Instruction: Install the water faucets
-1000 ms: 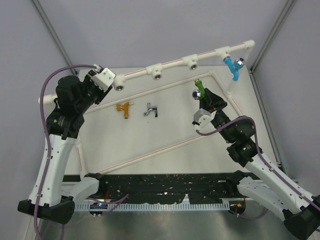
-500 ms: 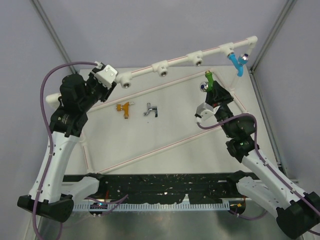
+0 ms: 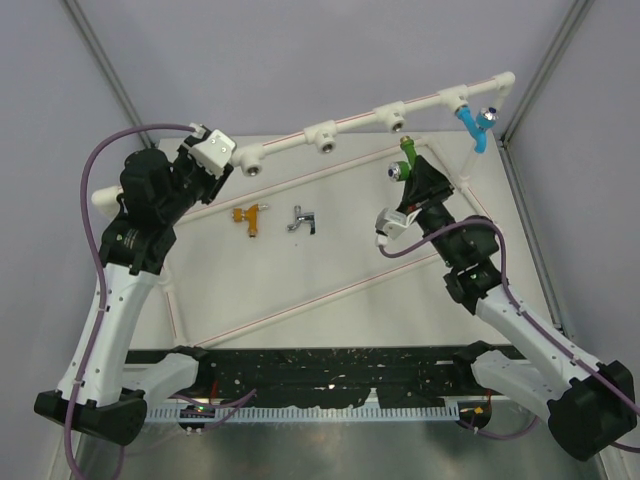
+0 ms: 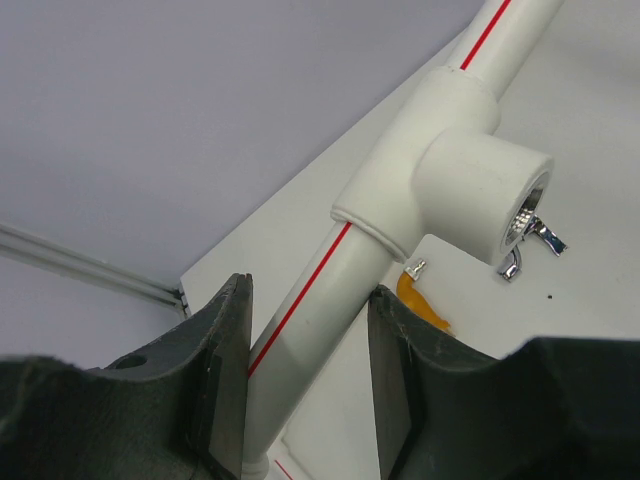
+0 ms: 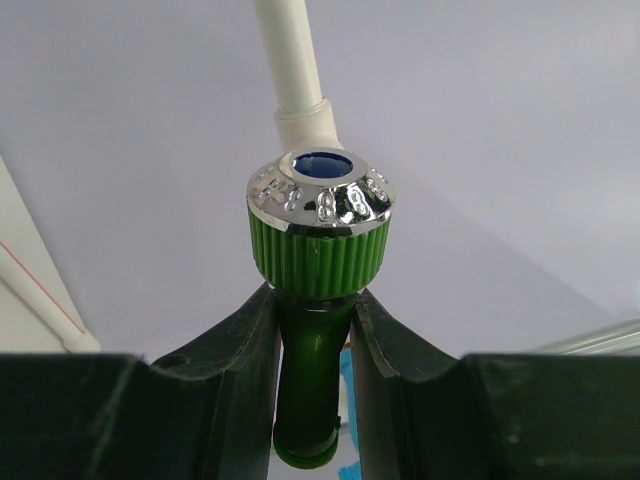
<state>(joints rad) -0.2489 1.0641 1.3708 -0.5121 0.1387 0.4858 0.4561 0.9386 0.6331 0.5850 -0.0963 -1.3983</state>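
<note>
The right gripper (image 5: 312,335) clamps the green faucet (image 5: 318,245) at the top view's upper right. The left gripper (image 4: 308,380) is closed on the white pipe frame (image 4: 450,140) at upper left. The blue faucet (image 3: 470,128) hangs at the frame's right end. The orange-gold faucet (image 3: 250,217) and silver faucet (image 3: 302,220) lie on the table (image 3: 330,265).

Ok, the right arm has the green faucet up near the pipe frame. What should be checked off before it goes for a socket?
1. Right gripper hold on green faucet: ok, shut on its stem under the knob.
2. Left gripper steadying white pipe: ok, clamped beside the end socket.
3. Free socket nearby: ok, the nearest open socket is bare.
4. Faucet lined up with that socket: cannot tell; it is apart from the pipe and its angle is unclear.
5. Blue faucet: ok, on the far-right fitting.
6. Orange faucet and silver faucet: ok, lying on the table, away from both arms.
</note>
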